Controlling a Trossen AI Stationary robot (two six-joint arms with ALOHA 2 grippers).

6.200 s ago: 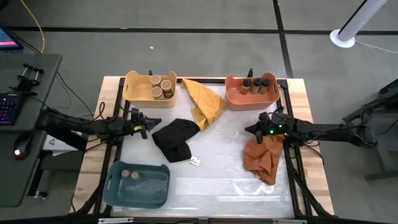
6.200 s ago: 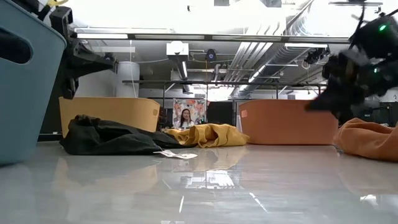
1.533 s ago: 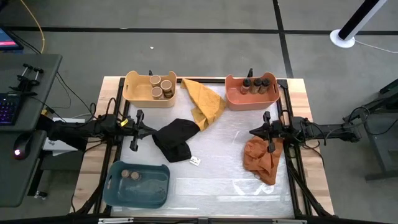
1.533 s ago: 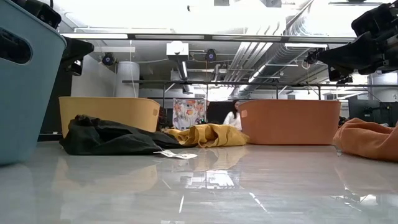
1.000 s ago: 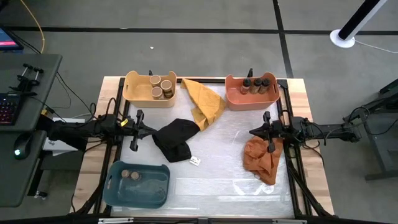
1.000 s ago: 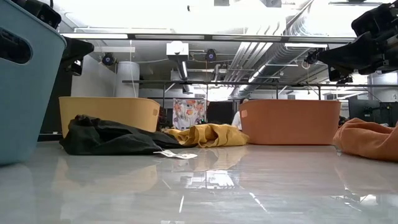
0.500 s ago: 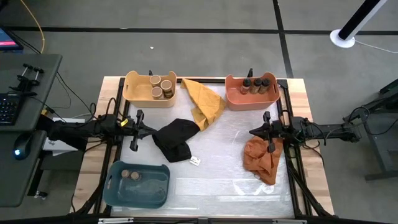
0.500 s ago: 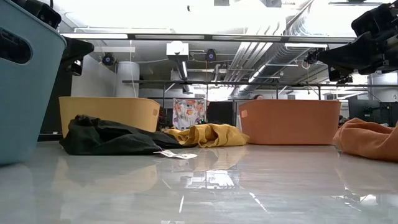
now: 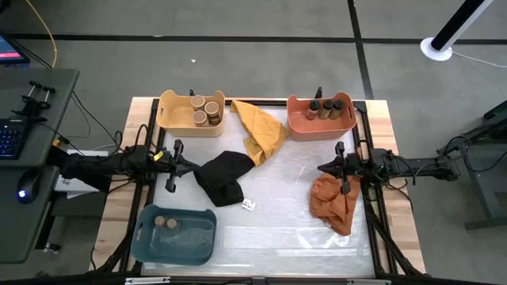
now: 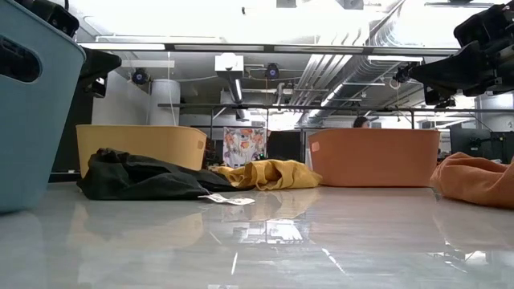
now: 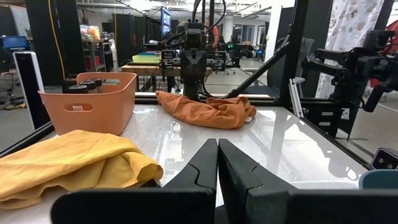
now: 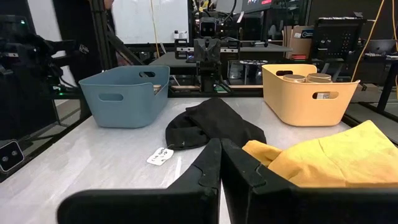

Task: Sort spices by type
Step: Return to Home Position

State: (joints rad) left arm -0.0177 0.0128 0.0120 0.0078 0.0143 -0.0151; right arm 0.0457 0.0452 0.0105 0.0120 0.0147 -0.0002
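The spices stand upright inside three bins. Three tan-topped jars [image 9: 202,109] are in the yellow bin [image 9: 170,111] at the far left. Three dark-topped jars [image 9: 325,106] are in the orange bin [image 9: 321,125] at the far right. Two brown-topped jars [image 9: 165,222] are in the blue bin [image 9: 190,237] at the near left. My left gripper [image 9: 192,166] hovers shut and level beside the black cloth [image 9: 223,176]. My right gripper [image 9: 320,168] hovers shut and level over the orange cloth [image 9: 335,198]. Both point toward the table's middle.
A yellow cloth [image 9: 260,129] lies crumpled between the yellow and orange bins. A small white tag [image 9: 248,205] lies near the black cloth. The table's glossy middle and near right part [image 9: 285,229] are bare. A black frame rail [image 9: 372,214] runs along the table's sides.
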